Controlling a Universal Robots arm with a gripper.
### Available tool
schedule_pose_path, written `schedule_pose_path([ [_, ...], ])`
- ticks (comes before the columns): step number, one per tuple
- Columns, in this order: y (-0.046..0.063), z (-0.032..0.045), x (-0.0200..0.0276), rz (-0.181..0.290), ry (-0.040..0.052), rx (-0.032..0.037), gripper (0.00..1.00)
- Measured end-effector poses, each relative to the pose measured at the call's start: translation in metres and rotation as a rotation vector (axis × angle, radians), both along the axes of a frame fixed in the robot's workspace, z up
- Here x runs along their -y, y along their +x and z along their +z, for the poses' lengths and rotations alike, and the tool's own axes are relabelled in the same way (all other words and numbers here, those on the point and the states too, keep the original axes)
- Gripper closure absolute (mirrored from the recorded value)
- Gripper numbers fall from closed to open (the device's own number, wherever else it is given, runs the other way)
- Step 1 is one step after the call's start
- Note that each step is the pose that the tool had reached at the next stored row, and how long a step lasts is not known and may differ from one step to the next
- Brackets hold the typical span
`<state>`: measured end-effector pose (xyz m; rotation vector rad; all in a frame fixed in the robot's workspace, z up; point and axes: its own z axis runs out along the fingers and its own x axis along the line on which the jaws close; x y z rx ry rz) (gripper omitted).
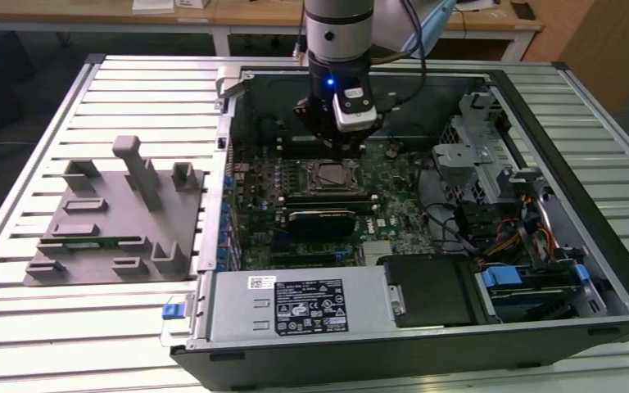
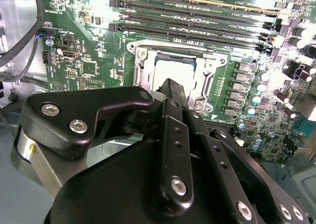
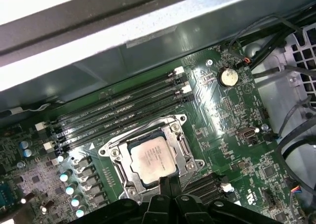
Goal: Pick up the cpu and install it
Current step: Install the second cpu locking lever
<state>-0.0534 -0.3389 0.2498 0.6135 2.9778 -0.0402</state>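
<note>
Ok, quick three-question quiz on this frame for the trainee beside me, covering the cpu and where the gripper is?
1. True or false: the cpu lies in the motherboard socket.
2. The gripper is: A) over the grey tray; B) just above the cpu; C) at the power supply.
3. In the first wrist view, what round silver part sits on the motherboard?

Key: 1 true; 2 B; 3 a coin cell battery.

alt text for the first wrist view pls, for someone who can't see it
A silvery square cpu sits inside the metal socket frame on a green motherboard, with the dark gripper at the socket's edge. Empty black memory slots run beside the socket, next to the case wall.
</note>
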Motion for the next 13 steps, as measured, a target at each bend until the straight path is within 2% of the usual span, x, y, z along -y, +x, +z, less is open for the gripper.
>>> schedule_pose_path([
  [13, 0.0, 0.0, 0.0126, 0.0, 0.0, 0.0001, 0.89],
])
